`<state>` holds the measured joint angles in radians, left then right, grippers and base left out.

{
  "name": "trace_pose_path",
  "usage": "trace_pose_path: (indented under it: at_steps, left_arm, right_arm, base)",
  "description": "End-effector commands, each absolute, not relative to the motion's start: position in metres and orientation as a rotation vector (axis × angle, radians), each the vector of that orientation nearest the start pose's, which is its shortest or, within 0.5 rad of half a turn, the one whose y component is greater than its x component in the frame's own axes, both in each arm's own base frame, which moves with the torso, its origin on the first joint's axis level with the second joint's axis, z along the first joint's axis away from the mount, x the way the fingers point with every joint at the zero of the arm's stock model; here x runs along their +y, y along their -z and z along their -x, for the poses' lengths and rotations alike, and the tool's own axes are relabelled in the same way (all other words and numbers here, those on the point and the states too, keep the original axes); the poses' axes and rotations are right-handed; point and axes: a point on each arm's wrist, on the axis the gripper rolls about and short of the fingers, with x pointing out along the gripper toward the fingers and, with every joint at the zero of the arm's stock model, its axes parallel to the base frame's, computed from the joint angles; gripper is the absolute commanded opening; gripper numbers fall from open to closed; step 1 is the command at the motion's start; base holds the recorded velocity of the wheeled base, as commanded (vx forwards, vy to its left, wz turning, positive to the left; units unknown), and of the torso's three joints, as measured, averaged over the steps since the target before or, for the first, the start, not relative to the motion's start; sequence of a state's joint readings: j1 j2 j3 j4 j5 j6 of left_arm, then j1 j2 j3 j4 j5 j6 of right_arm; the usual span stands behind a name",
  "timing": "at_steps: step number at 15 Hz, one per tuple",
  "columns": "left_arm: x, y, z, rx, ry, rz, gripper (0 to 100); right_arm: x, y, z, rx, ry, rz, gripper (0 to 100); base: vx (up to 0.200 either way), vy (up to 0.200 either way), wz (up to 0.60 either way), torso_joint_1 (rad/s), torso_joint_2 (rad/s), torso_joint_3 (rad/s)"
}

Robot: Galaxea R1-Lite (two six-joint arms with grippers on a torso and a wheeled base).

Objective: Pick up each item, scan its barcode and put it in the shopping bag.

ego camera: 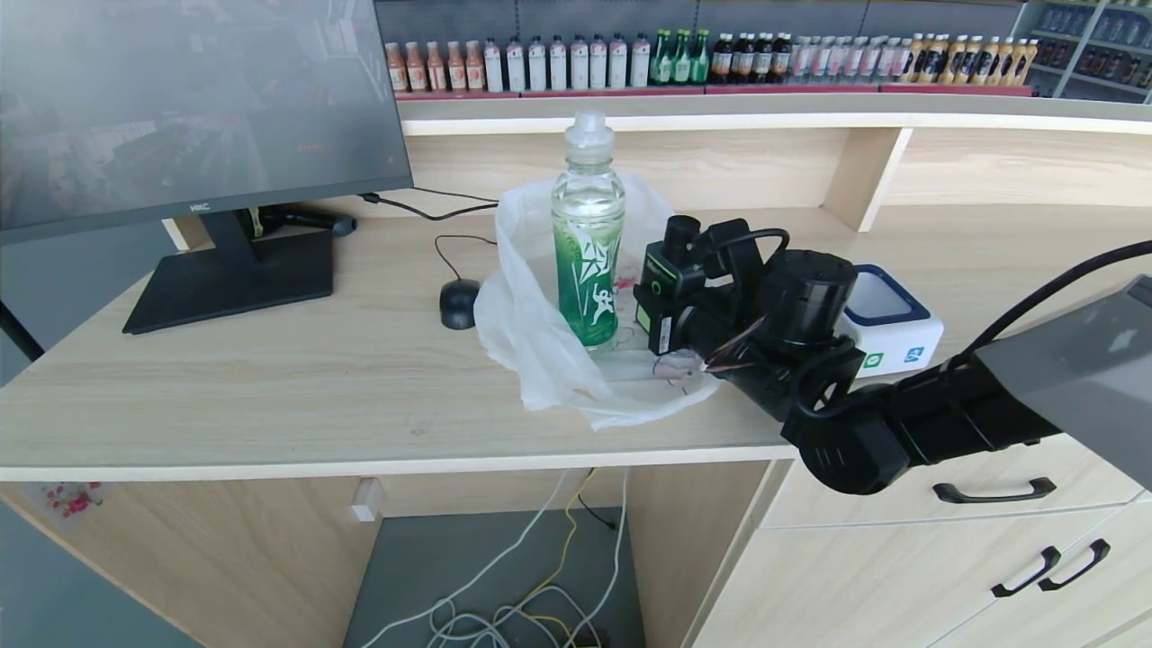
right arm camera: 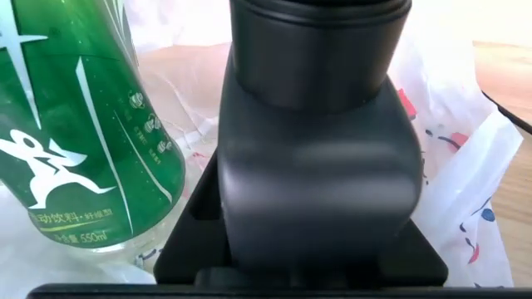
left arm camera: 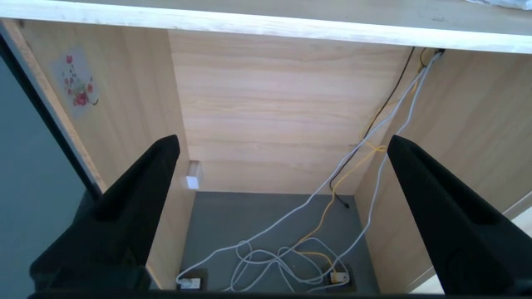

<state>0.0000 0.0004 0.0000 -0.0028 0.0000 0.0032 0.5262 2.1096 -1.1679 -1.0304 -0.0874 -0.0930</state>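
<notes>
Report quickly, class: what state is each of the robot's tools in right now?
Left tool: open, holding nothing.
Right tool: partly closed, most likely gripping something; it is beside the green-labelled bottle.

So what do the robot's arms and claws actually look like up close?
The right arm is black, built from chunky rounded joints. A black cable loops along it, thin coloured wires show at the wrist, and a small box there bears green markings. The left claw has two broad, black, tapering fingers.
</notes>
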Motion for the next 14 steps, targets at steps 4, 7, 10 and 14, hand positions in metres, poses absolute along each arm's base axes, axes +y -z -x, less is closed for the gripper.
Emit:
trace_pose_path:
  at_steps: [4,7,10,14]
  left_arm:
    - [0.0,-0.0758,0.0228,-0.003,0.0,-0.003,100]
    - [0.0,-0.0758,0.0228,-0.003,0.0,-0.003,100]
    - [0.0,-0.0758,0.0228,-0.003,0.0,-0.003,100]
    - [0.0,-0.0758,0.0228,-0.003,0.0,-0.003,100]
  right_arm:
    - [0.2111,-0.1598,-0.3671,-0.081,-0.44,0.071,0]
    - [0.2112,-0.1591,-0.3673,-0.079,-0.44,0.07,0]
    - [0.2111,-0.1599,-0.3671,-0.079,-0.44,0.057,100]
    - [0.2107,-0.1637,-0.3666,-0.106,-0.436,0.05,100]
  base:
    - [0.0,0.0,0.0,0.0,0.0,0.0]
    - [0.0,0.0,0.0,0.0,0.0,0.0]
    - [0.0,0.0,0.0,0.0,0.0,0.0]
    - [0.0,0.0,0.0,0.0,0.0,0.0]
